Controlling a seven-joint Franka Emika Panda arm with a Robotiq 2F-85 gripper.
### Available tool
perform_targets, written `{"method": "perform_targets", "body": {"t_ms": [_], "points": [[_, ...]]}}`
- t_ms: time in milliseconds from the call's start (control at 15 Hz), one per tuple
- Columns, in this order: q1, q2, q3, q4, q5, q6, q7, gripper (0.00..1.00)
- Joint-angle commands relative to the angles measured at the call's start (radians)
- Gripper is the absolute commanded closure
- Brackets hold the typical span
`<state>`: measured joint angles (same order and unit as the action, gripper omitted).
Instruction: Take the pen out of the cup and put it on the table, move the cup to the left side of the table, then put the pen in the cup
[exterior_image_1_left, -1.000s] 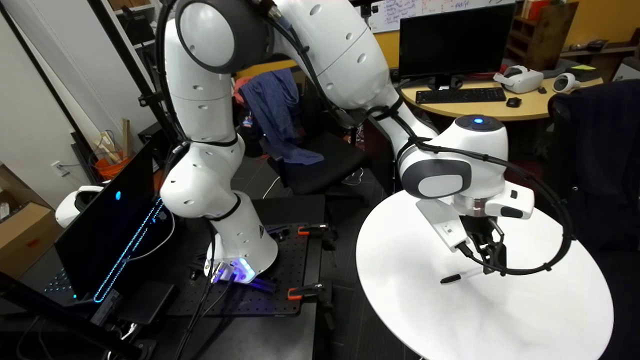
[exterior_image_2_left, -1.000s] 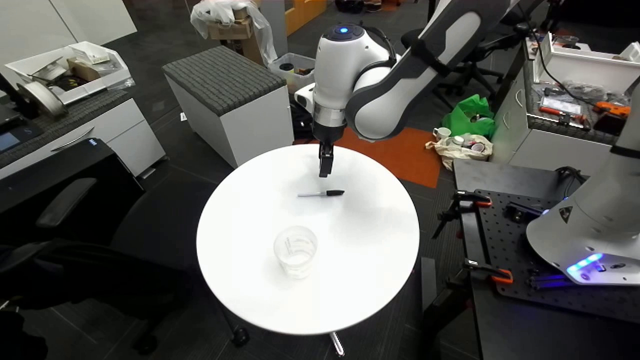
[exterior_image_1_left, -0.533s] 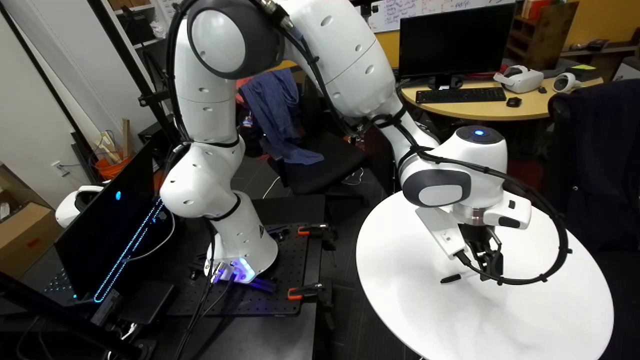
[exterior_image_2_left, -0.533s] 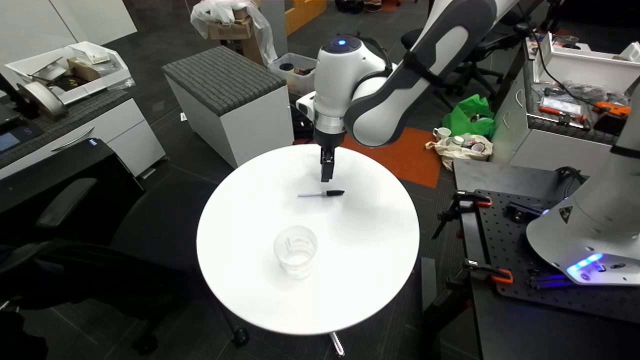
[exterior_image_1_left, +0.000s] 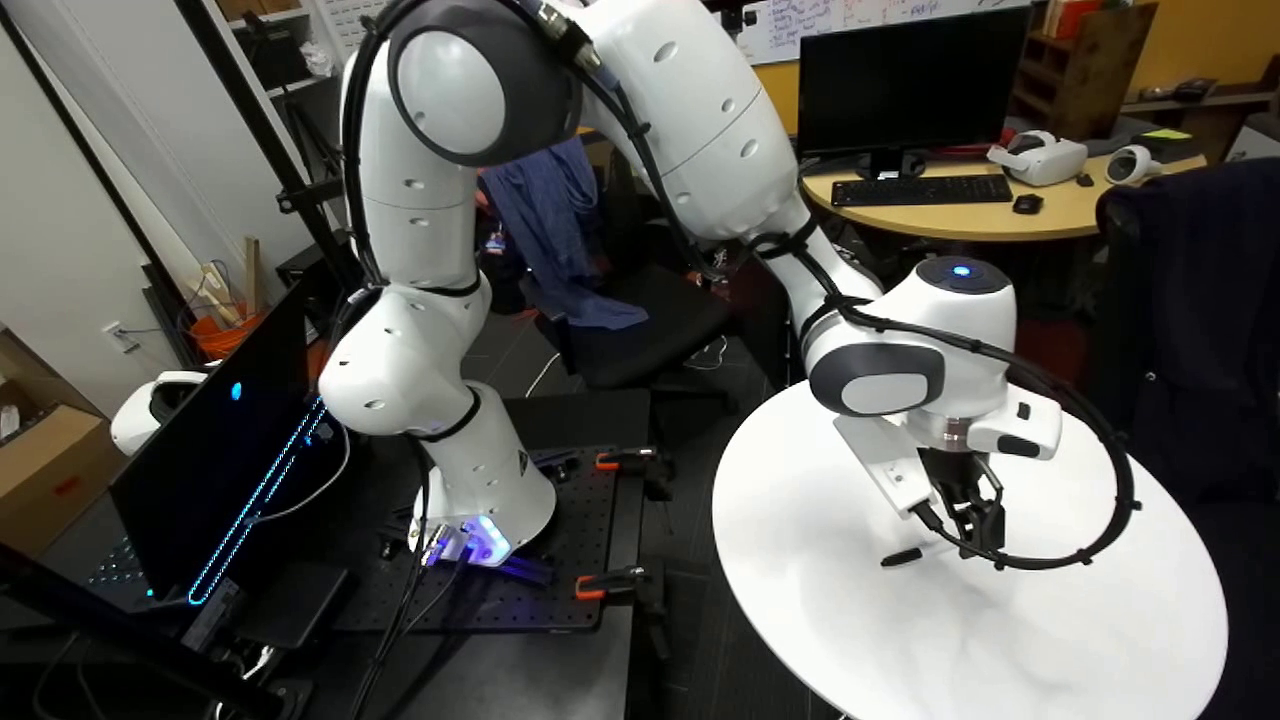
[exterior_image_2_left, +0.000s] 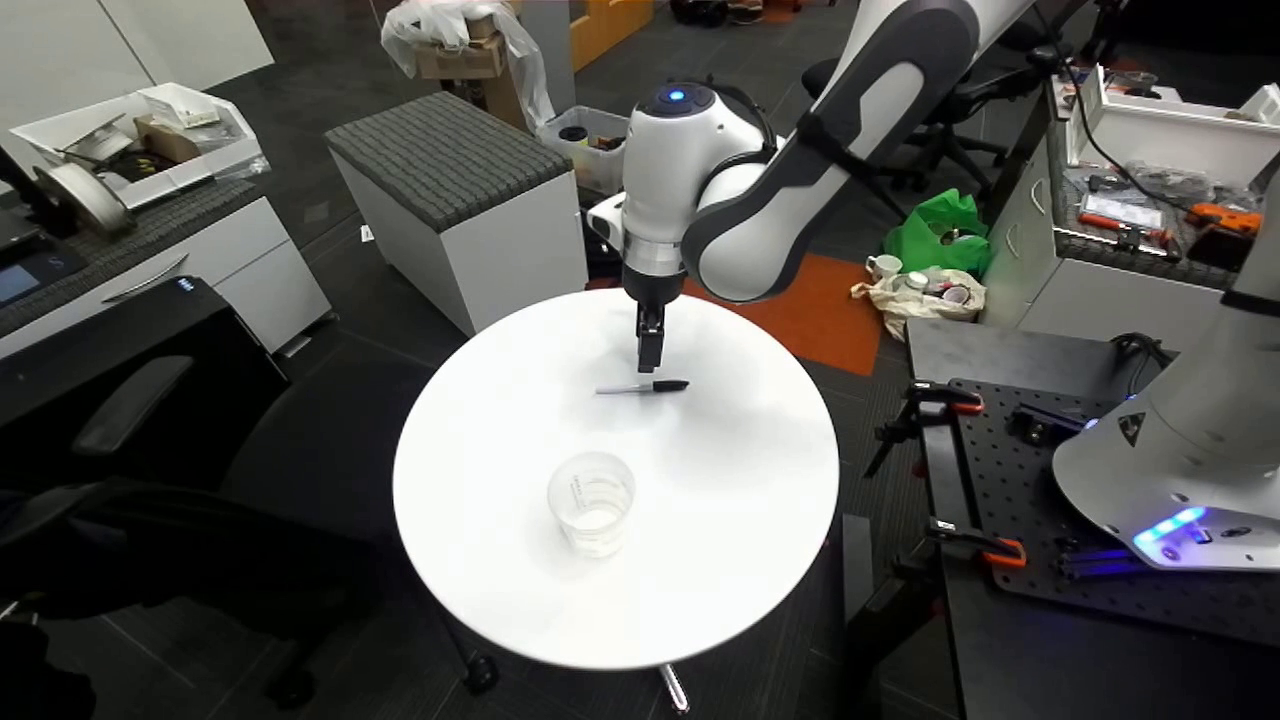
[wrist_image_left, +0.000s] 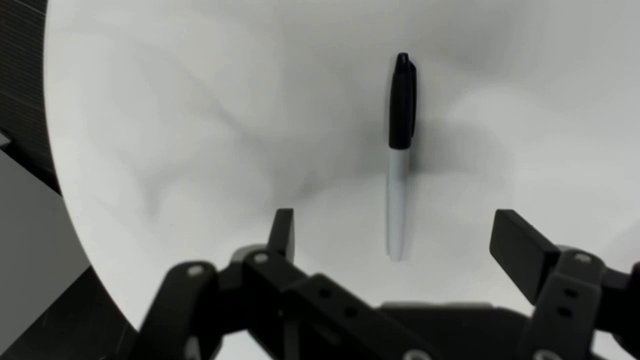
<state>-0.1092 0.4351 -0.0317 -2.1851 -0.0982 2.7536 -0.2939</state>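
The pen (wrist_image_left: 398, 155) lies flat on the round white table (exterior_image_2_left: 740, 520), below the fingers (wrist_image_left: 522, 250) of the gripper (wrist_image_left: 394, 231) and apart from both. The fingers are released, spread wide; in the wrist view the tail of the pen's pale barrel shows in the gap, about midway from either tip, while the black cap points away, out beyond them. In an exterior view they hang downward just beside the pen, near the middle of its length. A black cable (exterior_image_1_left: 1030, 566) loops past the fingers, and there the barrel is partly hidden. The clear cup (exterior_image_2_left: 590, 500) stands upright on the tabletop, well apart from the fingers and farther from them than the pen.
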Motion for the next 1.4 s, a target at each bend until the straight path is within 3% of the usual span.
{"method": "perform_targets", "body": {"t_ms": [0, 1000, 1333], "points": [[-0.023, 0.047, 0.025, 0.027, 0.000, 0.031, -0.028, 0.00], [-0.069, 0.129, 0.071, 0.051, -0.009, 0.071, -0.090, 0.00], [-0.063, 0.152, 0.068, 0.069, -0.016, 0.063, -0.084, 0.09]]}}
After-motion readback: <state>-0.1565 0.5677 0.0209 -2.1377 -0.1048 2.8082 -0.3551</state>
